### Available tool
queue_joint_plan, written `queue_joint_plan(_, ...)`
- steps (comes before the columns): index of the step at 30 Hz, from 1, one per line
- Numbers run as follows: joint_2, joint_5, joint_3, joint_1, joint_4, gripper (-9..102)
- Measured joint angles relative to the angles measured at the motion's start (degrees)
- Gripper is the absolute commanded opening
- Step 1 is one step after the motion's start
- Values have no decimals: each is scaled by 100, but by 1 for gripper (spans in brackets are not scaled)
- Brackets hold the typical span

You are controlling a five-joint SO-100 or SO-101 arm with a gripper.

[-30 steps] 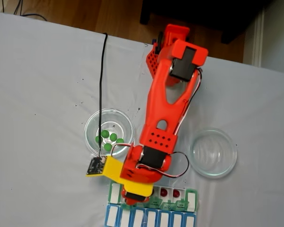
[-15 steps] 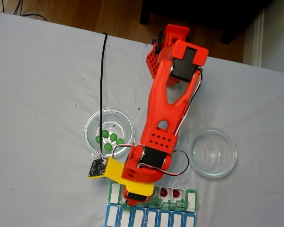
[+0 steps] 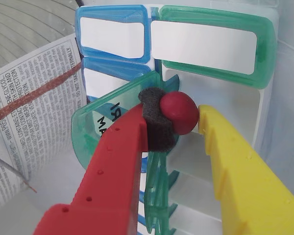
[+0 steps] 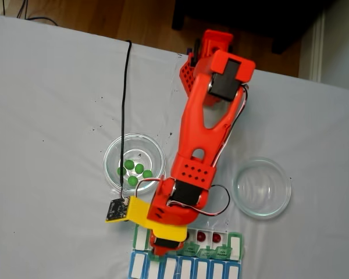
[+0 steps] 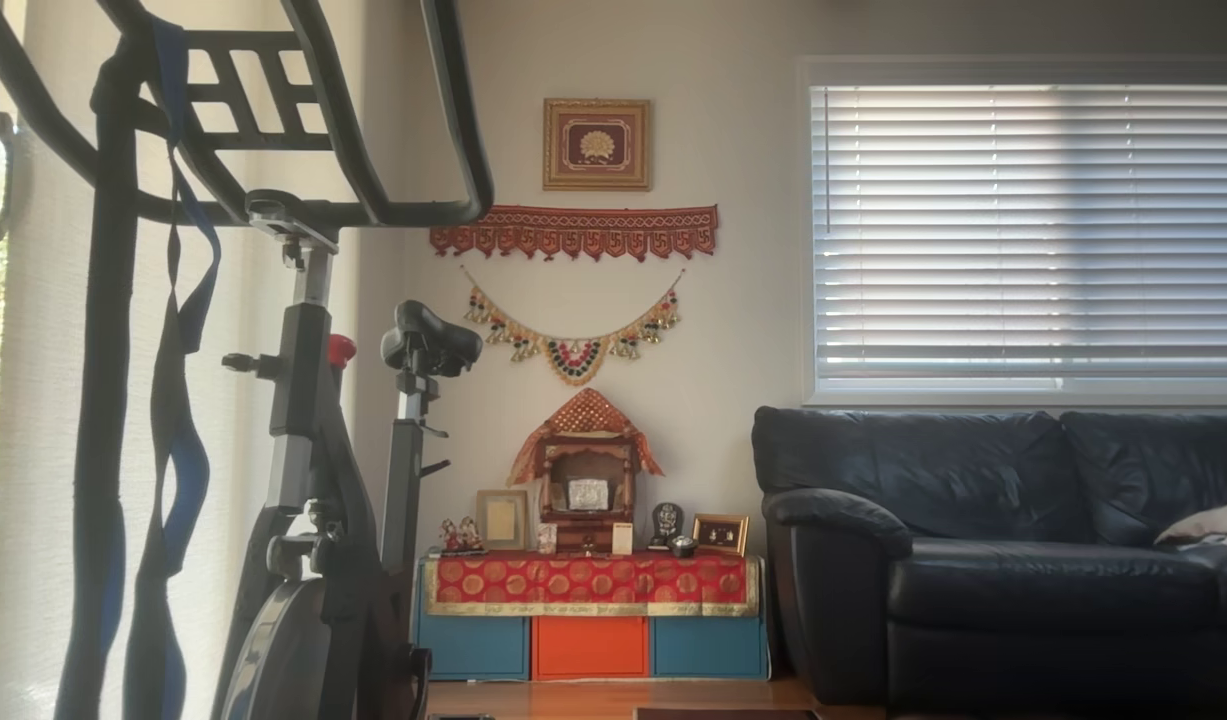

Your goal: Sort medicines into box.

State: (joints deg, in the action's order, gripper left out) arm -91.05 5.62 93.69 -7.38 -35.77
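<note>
In the wrist view the gripper (image 3: 179, 122) is pinching one dark red ball (image 3: 179, 112) dead center of the frame, right over an open compartment of the green pill box (image 3: 213, 41). In the fixed view, the box (image 4: 235, 244) sits at the bottom edge, two red balls (image 4: 208, 236) already in it, and green balls (image 4: 136, 169) sit in the left glass dish (image 4: 111, 152).

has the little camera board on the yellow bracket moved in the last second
Yes, slightly: in the fixed view the camera board has slid down and left, away from the dish of green balls.
</note>
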Motion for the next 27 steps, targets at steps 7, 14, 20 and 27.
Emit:
queue_joint_plan(7,0,281,132,-62,79,1)
queue_joint_plan(14,0,316,132,-70,79,1)
queue_joint_plan(20,53,255,132,-70,132,10)
queue_joint_plan(27,62,246,229,-97,141,27)
